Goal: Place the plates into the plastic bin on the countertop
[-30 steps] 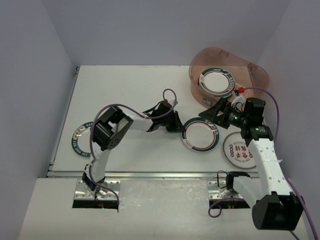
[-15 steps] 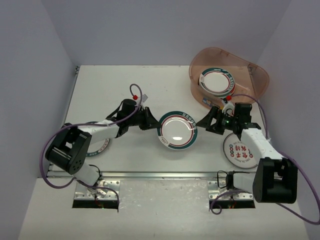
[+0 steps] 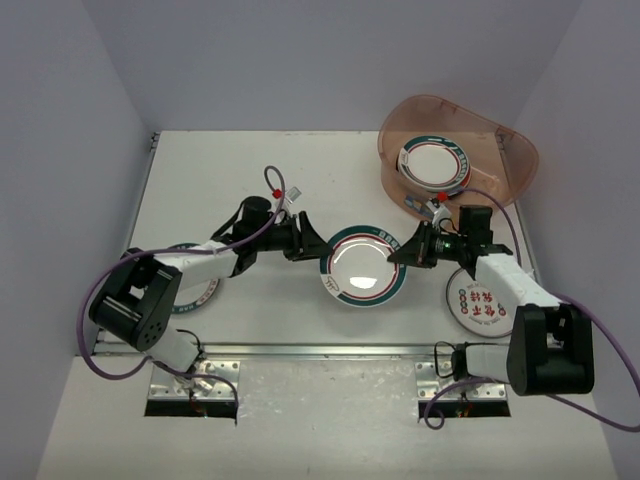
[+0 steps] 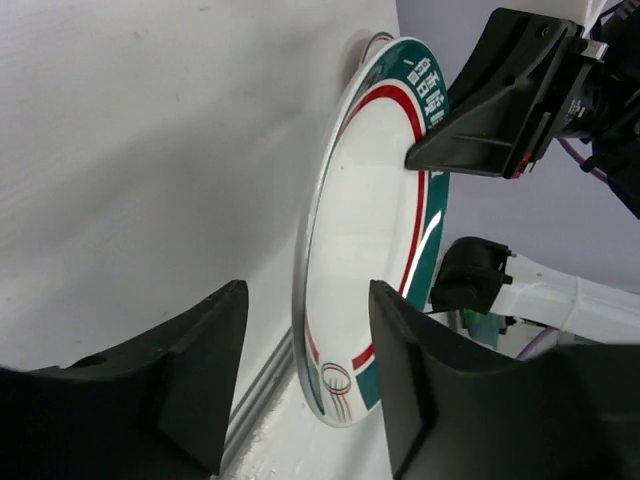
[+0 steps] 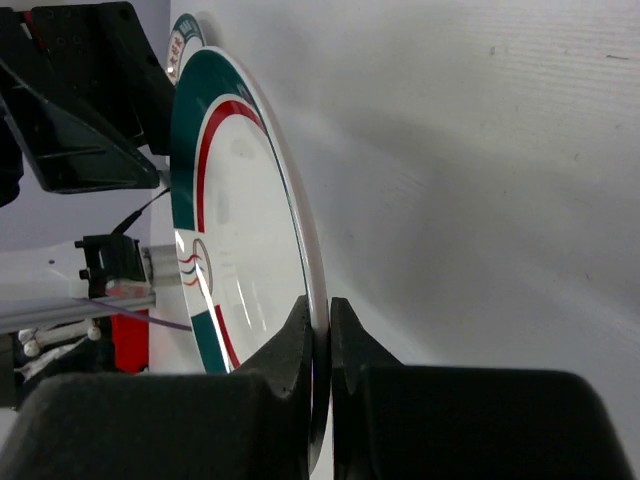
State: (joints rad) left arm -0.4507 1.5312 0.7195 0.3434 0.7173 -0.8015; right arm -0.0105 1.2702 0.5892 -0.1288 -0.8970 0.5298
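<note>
1. The teal-rimmed plate (image 3: 365,268) is at the centre of the frame, between the two tools.
2. The right tool (image 3: 402,255) pinches the plate's right rim, its fingers closed on it.
3. The left tool (image 3: 312,248) straddles the left rim with its jaws apart, gripping nothing.
4. The plastic bin (image 3: 505,140) stands at upper right with a second plate (image 3: 432,165) inside.
5. A red-lettered plate (image 3: 478,300) lies on the white desk (image 3: 240,170) at lower right, just below the right tool.
</note>
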